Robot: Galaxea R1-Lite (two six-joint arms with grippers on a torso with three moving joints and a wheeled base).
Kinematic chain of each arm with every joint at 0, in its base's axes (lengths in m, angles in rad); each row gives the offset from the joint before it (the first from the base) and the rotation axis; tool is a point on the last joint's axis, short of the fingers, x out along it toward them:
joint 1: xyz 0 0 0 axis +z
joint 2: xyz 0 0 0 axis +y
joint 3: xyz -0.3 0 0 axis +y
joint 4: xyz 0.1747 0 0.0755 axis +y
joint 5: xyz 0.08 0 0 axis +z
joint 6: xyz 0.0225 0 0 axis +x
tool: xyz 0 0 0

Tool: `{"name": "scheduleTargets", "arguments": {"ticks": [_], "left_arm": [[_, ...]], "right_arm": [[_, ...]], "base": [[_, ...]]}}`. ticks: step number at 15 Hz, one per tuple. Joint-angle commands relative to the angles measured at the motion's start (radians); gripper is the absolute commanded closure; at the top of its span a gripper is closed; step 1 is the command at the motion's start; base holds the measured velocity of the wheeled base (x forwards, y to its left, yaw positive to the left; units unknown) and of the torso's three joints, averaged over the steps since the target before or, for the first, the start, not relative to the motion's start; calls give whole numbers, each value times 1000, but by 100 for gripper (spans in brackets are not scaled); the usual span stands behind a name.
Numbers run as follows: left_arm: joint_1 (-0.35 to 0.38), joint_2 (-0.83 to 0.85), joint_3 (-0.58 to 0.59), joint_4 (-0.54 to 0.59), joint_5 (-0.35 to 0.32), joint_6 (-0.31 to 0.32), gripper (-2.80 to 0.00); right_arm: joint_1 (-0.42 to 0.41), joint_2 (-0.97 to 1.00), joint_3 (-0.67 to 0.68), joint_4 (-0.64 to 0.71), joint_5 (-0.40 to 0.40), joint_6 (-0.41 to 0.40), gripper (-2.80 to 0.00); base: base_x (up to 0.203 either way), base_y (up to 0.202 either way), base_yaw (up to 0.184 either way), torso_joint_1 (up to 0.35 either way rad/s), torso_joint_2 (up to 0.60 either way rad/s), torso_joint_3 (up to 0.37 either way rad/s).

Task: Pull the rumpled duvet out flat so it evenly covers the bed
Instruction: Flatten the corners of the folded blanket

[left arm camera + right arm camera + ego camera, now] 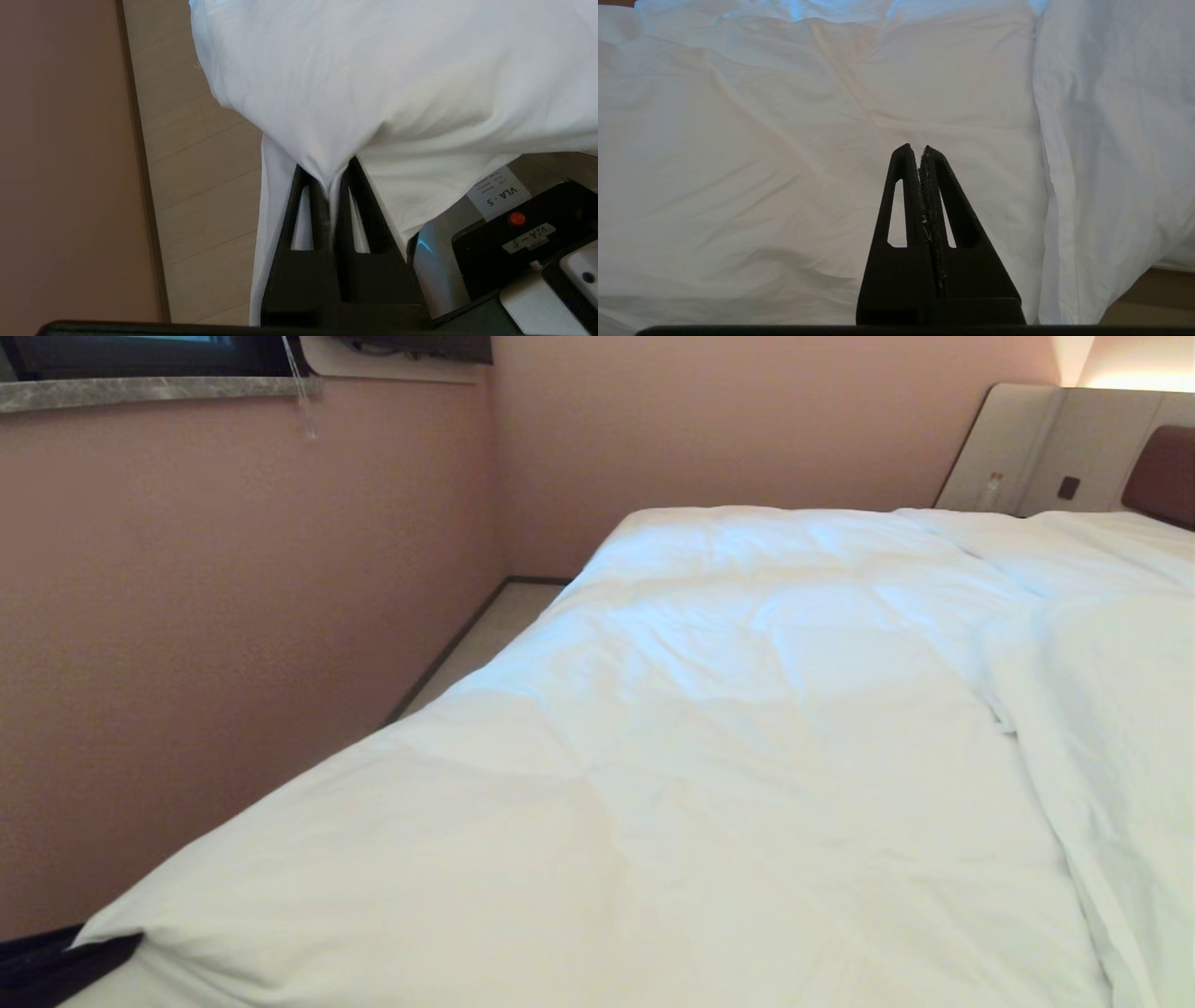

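White cotton is pinched between the pressed-together fingers (pixel 322 205) of the left pincer (pixel 332 179), a corner fold of the duvet (pixel 709 728) being gathered into a tight crease right at the tips. Beyond and above that pincer the duvet bulges out over the side of the bed (pixel 1162 476); beside it, pale wood-look floor (pixel 196 163) and a pink wall (pixel 60 154) are seen. Across the bed the duvet is spread fairly flat on the left pincer's side, while a long rumpled ridge (pixel 1092 728) is left further off toward the right, running up to the brown headboard.

The right pincer (pixel 922 154) is held pressed together on nothing, its tips poised over the duvet surface without any cloth caught between them.

For the step in hand to be done well, the pinch should probably be kept firm and the pull made low, slow and outward along the bed's edge, so that the corner is drawn square rather than lifted. Tension is best watched at the crease by the tips, since thin cover fabric could slip out or be dragged off the filling.

On the robot's body behind the left pincer, a white label (pixel 497 193) reading "VLA-5" can be made out, and a second sticker (pixel 530 238) that seems to read "VLA-F" beside a red button (pixel 516 218).
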Motion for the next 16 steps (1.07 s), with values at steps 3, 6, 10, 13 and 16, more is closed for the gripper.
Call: {"name": "scheduleTargets", "arguments": {"ticks": [3,6,10,13,16], "left_arm": [[0,2,0,3,-3,1,-280],[0,-9,-3,1,-5,1,-280],[0,-9,-6,-5,-6,-1,-280],[0,-8,-9,-6,-8,-2,-280],[0,-6,-11,-8,-8,-4,-280]], "right_arm": [[1,1,0,0,1,0,0],[1,1,0,0,1,0,0],[1,1,0,0,1,0,0],[1,1,0,-1,1,0,0],[1,1,0,0,1,0,0]], "base": [[0,0,0,0,0,0],[0,0,0,0,0,0],[0,0,0,0,0,0],[0,0,0,0,0,0],[0,0,0,0,0,0]]}}
